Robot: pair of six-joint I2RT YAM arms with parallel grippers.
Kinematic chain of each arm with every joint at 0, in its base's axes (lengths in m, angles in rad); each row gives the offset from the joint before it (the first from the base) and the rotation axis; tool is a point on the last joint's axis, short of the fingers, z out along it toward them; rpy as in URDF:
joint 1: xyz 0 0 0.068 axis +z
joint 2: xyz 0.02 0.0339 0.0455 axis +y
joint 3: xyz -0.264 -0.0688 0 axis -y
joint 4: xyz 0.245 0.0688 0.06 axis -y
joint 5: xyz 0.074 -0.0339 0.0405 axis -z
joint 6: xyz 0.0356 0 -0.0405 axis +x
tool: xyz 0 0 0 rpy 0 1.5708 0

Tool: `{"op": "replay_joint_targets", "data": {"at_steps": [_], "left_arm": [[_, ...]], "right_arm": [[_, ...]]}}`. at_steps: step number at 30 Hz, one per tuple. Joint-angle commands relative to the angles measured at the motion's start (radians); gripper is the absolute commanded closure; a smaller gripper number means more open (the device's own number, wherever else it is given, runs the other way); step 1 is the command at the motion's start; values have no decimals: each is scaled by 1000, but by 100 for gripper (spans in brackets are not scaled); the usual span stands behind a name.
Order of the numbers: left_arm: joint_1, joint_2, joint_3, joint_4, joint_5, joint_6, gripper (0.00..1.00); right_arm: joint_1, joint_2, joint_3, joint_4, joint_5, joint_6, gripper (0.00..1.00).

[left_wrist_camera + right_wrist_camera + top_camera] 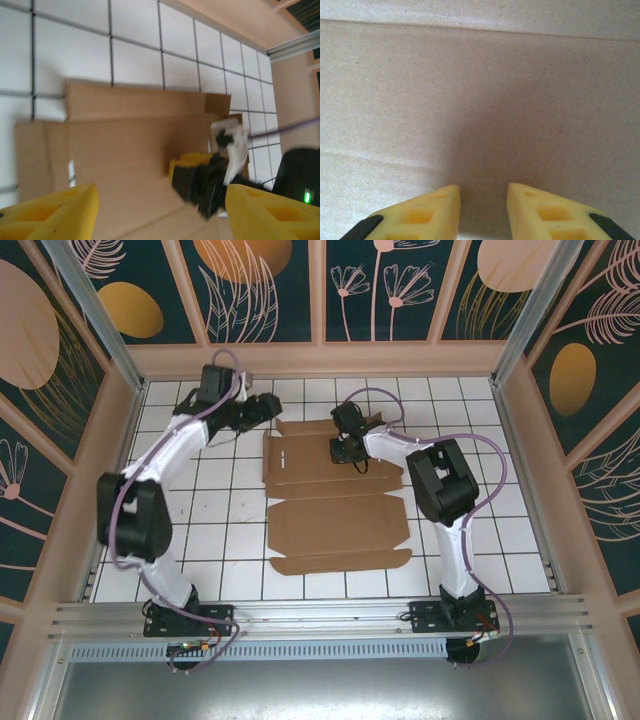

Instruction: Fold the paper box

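The paper box [335,515] lies as a flat brown die-cut sheet on the white tiled table [215,510], with flaps and creases showing. My left gripper [268,406] hovers by the sheet's far left corner. In the left wrist view its yellow fingers [50,212] stand wide open above the cardboard [125,135] with nothing between them. My right gripper [350,452] points down onto the far part of the sheet, and the left wrist view shows it as a dark, blurred shape [200,182]. In the right wrist view the right gripper [483,202] has its tips a little apart against bare cardboard [480,90], gripping nothing.
A low beige wall [320,360] runs along the table's far side, with aluminium posts at the corners [525,320]. The right arm's elbow [440,480] hangs over the sheet's right edge. Open tiles lie left and right of the cardboard.
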Motion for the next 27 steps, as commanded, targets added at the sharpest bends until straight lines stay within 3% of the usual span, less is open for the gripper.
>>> {"op": "replay_joint_targets", "data": {"at_steps": [1, 8, 15, 20, 27], "left_arm": [[2, -126, -219, 59, -66, -42, 31], [-13, -294, -484, 71, -165, -50, 30], [-63, -322, -636, 152, -58, -76, 30], [-86, -350, -685, 157, -61, -75, 27], [-100, -274, -672, 235, -20, -62, 26]], "right_arm": [[3, -15, -71, -43, -87, 35, 67], [41, -180, -95, -62, -83, 55, 68], [114, -230, -238, -78, -50, 78, 82], [139, -218, -298, -65, -37, 83, 84], [152, -178, -309, -48, -35, 86, 84]]}}
